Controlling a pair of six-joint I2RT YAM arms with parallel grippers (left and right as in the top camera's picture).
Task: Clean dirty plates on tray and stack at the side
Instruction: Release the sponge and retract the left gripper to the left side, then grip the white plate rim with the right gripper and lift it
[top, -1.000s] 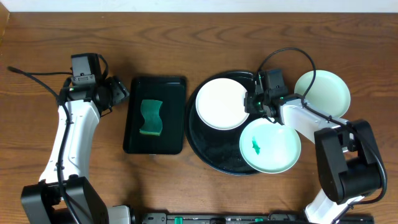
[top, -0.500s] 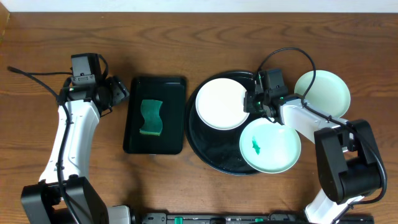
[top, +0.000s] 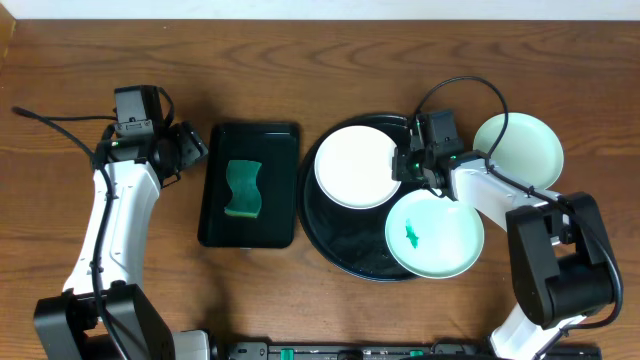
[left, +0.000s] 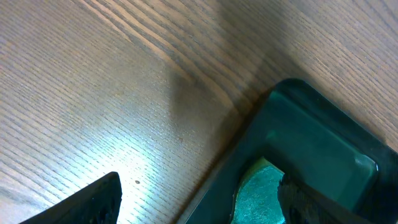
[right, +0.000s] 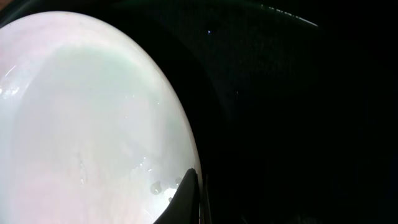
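The round black tray (top: 345, 248) holds two plates. A clean white plate (top: 352, 165) lies at its back left, and a pale-mint plate (top: 440, 238) with a green smear lies at its front right. A third mint plate (top: 520, 148) rests on the table to the right of the tray. My right gripper (top: 408, 165) is shut on the white plate's right rim. In the right wrist view a dark finger (right: 186, 199) lies over the edge of the plate (right: 81, 124). My left gripper (top: 195, 145) is open and empty beside the sponge tray.
A rectangular black tray (top: 248, 215) holding a green sponge (top: 242, 189) sits left of the round tray. In the left wrist view the sponge (left: 258, 193) shows between my spread fingers (left: 93, 202), over the tray corner (left: 311, 143). A black cable loops above the right arm.
The right gripper's jaws have closed the last bit onto the white plate's rim. Neither arm nor any plate has visibly moved.
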